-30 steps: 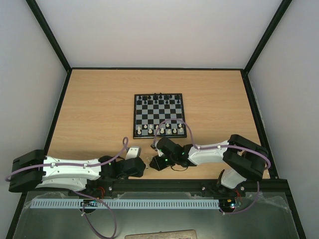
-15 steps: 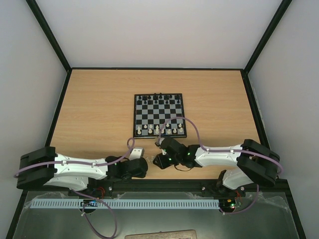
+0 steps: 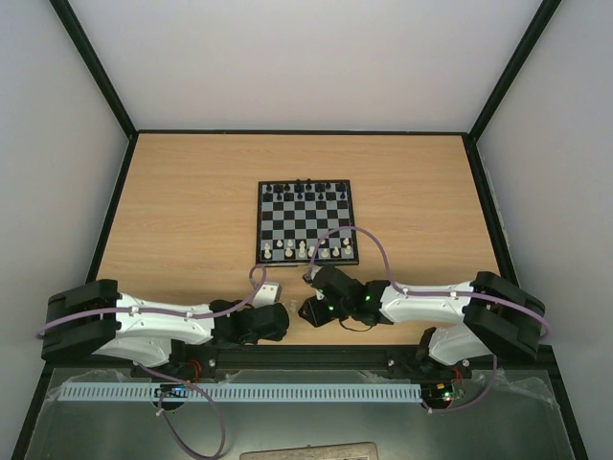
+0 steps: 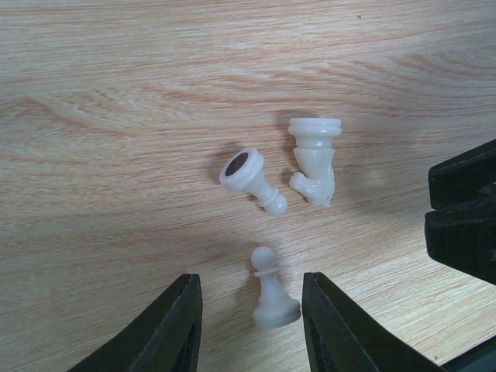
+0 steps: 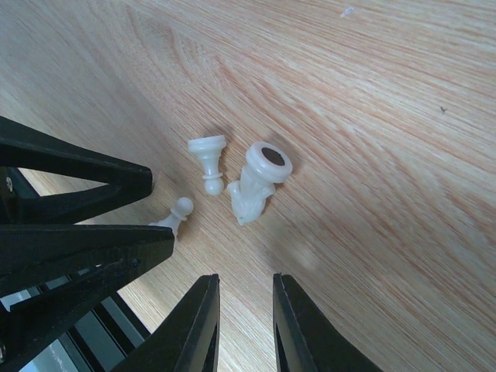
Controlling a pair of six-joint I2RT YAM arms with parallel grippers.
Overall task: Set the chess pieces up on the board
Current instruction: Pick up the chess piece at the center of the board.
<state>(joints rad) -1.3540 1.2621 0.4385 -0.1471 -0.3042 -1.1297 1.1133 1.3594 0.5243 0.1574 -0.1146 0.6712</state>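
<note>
Left arm crept right since earlier frame. Left tool (image 4: 249, 291) straddles tipped-over pawn (image 4: 275, 298), bottom centre of left wrist view, fingers apart, not touching it. Right tool (image 5: 245, 280) narrowly parted, empty. Fallen pawn (image 4: 252, 177) and knight (image 4: 314, 159) lie just above. Board (image 3: 260, 220) at centre of top view. Close squarely on pawn's stem, lift straight, avoid nudging neighbours.

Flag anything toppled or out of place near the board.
Off the board, on the bare table near the arms, a pawn and a knight lie tipped on their sides, close together. A second pawn lies on its side between the left gripper's fingers, not gripped.
</note>
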